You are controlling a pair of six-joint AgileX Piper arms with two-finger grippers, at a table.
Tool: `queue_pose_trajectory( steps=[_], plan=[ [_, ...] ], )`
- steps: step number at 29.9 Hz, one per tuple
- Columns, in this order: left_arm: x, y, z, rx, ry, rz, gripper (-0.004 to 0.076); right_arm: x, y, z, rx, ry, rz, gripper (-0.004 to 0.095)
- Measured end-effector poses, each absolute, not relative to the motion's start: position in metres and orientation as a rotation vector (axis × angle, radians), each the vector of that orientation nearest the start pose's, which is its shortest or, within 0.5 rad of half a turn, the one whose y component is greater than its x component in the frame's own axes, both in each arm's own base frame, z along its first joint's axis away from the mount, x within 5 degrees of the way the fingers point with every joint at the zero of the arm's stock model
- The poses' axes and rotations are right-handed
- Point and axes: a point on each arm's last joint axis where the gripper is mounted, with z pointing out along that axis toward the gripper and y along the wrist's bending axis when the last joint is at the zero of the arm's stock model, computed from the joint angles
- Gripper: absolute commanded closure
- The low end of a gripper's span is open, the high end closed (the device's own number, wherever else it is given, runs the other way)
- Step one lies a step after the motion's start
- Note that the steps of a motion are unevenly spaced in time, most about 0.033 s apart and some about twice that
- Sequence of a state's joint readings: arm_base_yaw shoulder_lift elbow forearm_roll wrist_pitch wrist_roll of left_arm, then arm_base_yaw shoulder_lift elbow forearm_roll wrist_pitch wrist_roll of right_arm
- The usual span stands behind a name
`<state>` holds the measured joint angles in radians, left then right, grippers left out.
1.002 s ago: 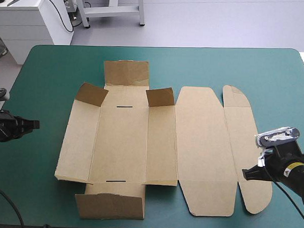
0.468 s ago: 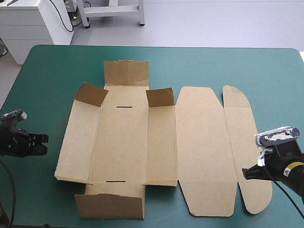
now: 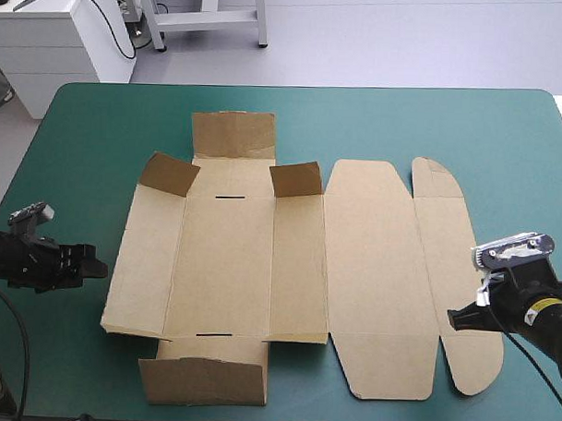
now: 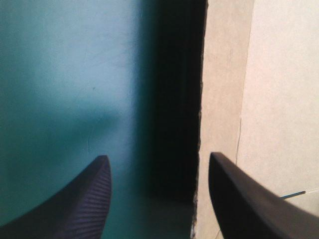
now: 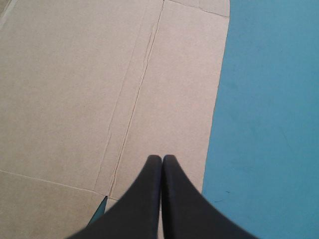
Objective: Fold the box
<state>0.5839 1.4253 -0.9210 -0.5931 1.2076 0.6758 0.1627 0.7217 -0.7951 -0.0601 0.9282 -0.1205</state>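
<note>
Table (image 3: 404, 118), teal-green; 12 o'clock taken as far edge in high view.

Box (image 3: 251, 265): unfolded brown sheet, around table centre. Main panels flat on cover. 9 o'clock edge slightly lifted, with dark shadow under it in left wrist view. Lid panel (image 3: 376, 278) and rounded flap (image 3: 450, 272) flat, toward 3 o'clock. End flaps (image 3: 233, 135) at 12 and 6 o'clock darker, tilted up. Two small corner flaps (image 3: 296, 179) raised, one each side of the 12 o'clock end.

Left gripper (image 3: 98, 265): low, just beside box at 9 o'clock, pointing toward 3 o'clock. Jaws wide. Box (image 4: 269, 89) edge between them, nearer one side. Contact not resolvable.

Right gripper (image 3: 453, 320): at 4 o'clock of box, over rounded flap near its outer edge, pointing toward 9 o'clock. Jaws closed to a single point, nothing between. Contact with board not resolvable.
</note>
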Motion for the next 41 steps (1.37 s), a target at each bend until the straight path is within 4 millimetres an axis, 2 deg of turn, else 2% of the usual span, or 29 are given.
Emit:
queue_pose_trajectory(
  steps=[8,15,18,25,30,34,37,41],
  plan=[
    [0.221,0.083,0.240,-0.217,2.740,-0.776,0.0253,0.122,0.016,0.337,-0.347,2.311,-0.053,0.0924],
    [0.209,0.067,0.218,-0.187,2.708,-0.923,0.0253,0.122,0.015,0.337,-0.347,2.311,-0.054,0.0924],
    [0.207,0.064,0.214,-0.181,2.681,-0.960,0.0253,0.123,0.016,0.338,-0.347,2.303,-0.054,0.0924],
    [0.210,0.059,0.215,-0.163,2.668,-0.970,0.0253,0.123,0.016,0.338,-0.346,2.299,-0.054,0.0924],
    [0.215,0.038,0.212,-0.044,2.720,-1.001,0.0253,0.123,0.016,0.338,-0.347,2.297,-0.054,0.0924],
    [0.222,0.027,0.203,-0.015,2.781,-1.058,0.0256,0.123,0.016,0.338,-0.347,2.297,-0.054,0.0924],
    [0.228,0.026,0.195,-0.033,2.809,-1.086,0.0322,0.123,0.016,0.338,-0.347,2.297,-0.054,0.0924],
    [0.233,0.027,0.191,-0.059,2.829,-1.102,0.0482,0.123,0.016,0.338,-0.347,2.297,-0.054,0.0924]
  ],
)
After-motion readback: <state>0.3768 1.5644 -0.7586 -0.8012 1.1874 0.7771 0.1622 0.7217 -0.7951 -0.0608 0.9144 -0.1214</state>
